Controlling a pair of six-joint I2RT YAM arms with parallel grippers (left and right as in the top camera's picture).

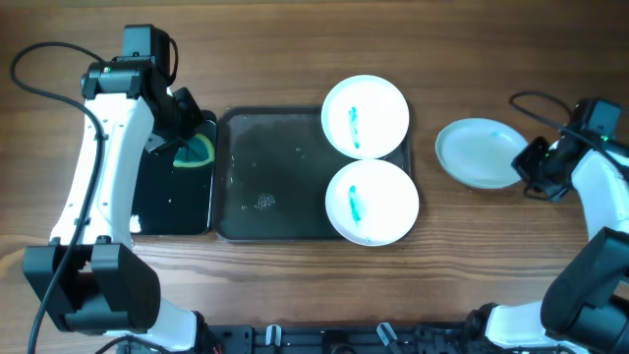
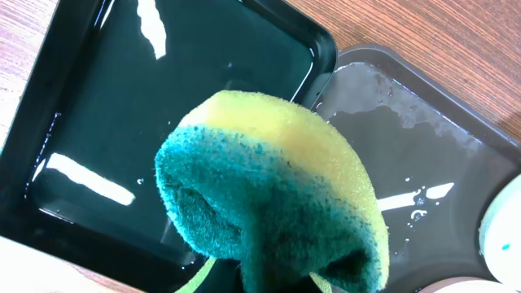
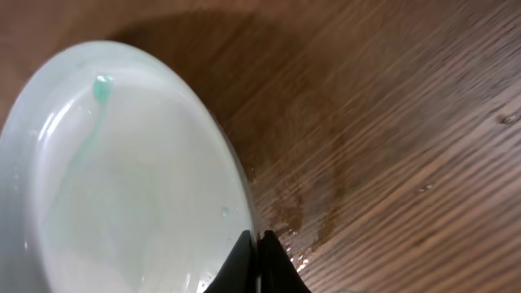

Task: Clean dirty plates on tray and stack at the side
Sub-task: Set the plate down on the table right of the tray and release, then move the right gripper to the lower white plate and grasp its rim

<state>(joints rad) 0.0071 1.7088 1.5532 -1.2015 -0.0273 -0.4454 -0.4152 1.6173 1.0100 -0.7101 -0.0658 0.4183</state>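
White rear plate [image 1: 366,116] and front plate [image 1: 371,202], both teal-smeared, sit in the tray [image 1: 265,147] at 2 and 4 o'clock. The third plate [image 1: 480,152] is held tilted above the tabletop [image 1: 472,256] at the tray's 3 o'clock. The left end effector [image 1: 187,143] clamps the sponge [image 2: 269,187] over the small tray [image 2: 98,122]. The right end effector [image 3: 259,244] is closed at the third plate's rim.

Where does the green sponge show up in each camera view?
Overhead: the sponge is upper left, over the small black tray.
Left wrist: the sponge is centre frame, folded, filling the foreground.
Right wrist: not in it.
Shared landmark: the large grey tray, right of the small one in those two views.
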